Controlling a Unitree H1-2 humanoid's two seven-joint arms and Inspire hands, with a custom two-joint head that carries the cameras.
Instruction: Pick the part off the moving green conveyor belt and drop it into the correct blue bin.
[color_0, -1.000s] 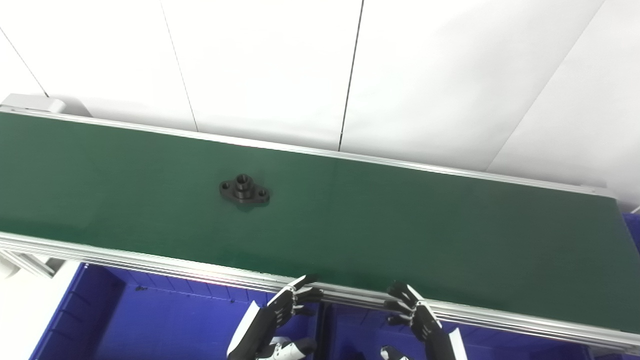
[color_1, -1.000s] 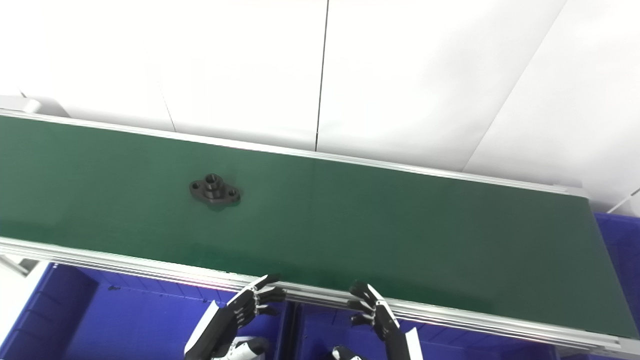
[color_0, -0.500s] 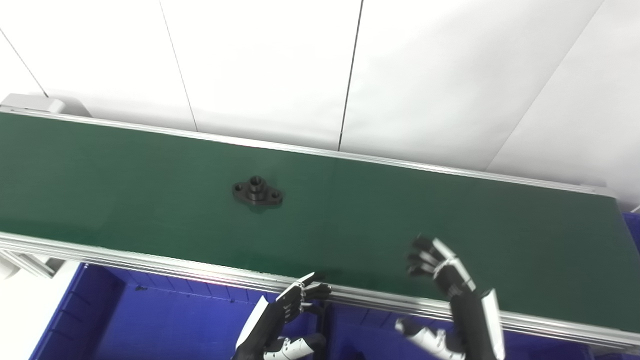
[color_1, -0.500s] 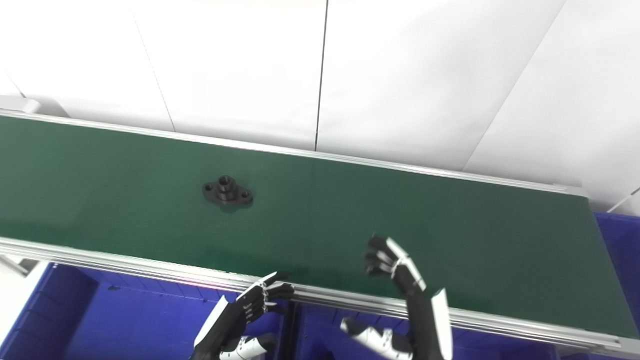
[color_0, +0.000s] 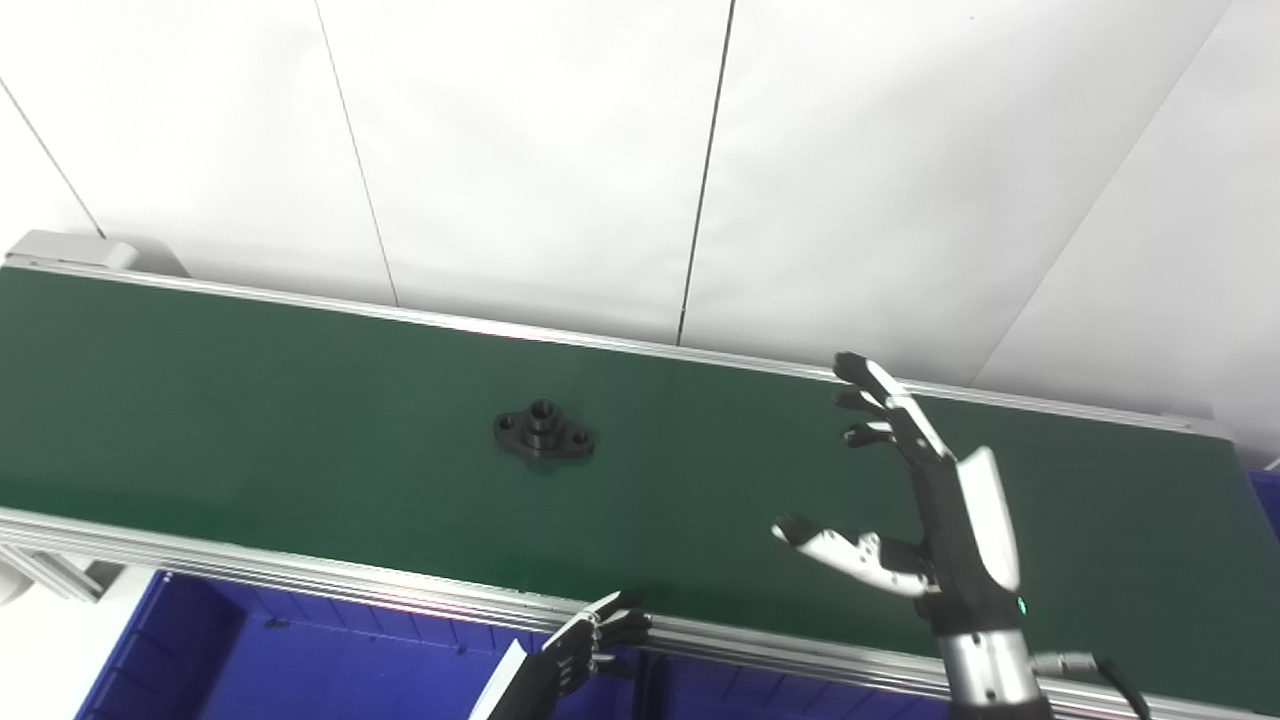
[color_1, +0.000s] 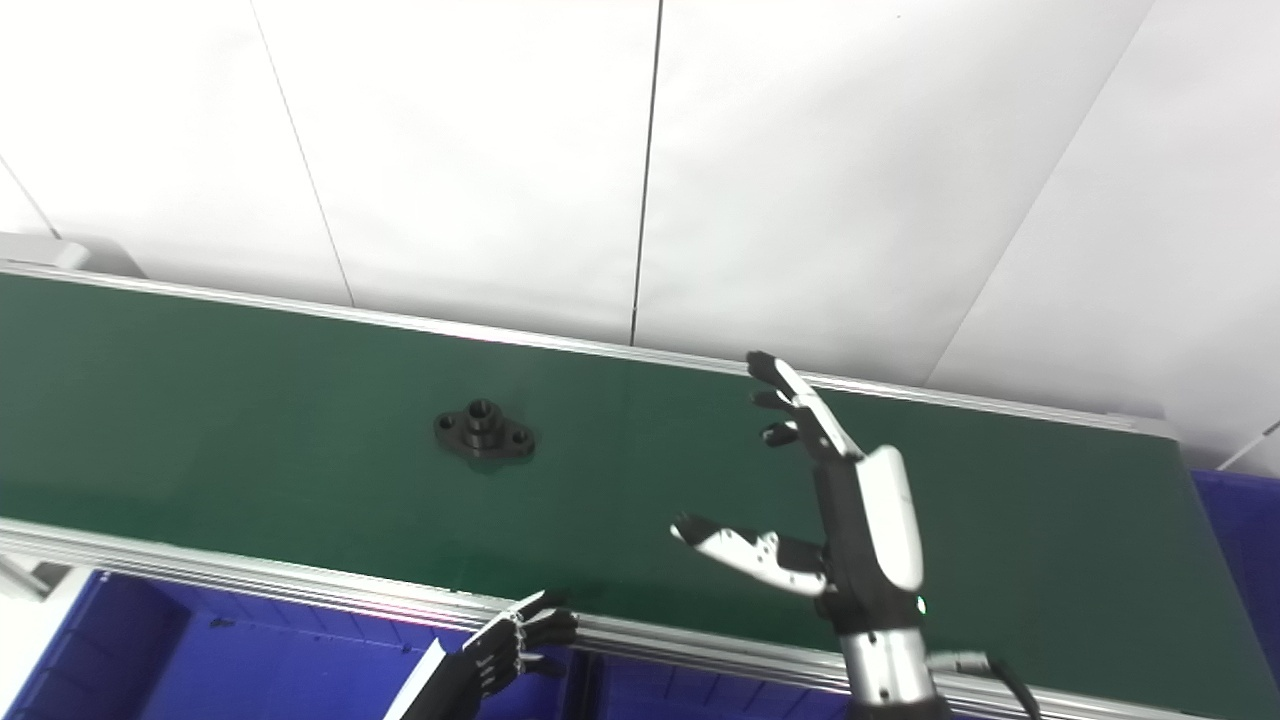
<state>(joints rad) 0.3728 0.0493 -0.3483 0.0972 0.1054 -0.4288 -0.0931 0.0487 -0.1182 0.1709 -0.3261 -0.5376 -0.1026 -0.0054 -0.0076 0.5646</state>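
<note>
Black-and-white right hand (color_0: 935, 510) hovers over the green belt (color_0: 300, 400), fingers and thumb spread wide, holding nothing. The left hand (color_0: 585, 650) sits low at the belt's near rail, fingers loosely curled, empty. The black part (color_0: 544, 437) lies mid-belt, well left of the right hand. Blue bins (color_0: 300, 665) sit below.

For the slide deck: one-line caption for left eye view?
Right hand open above green conveyor belt, black flanged part unpicked; left hand low.

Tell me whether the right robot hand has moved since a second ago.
Yes. The right robot hand rose from the conveyor's near rail to above the green belt.
</note>
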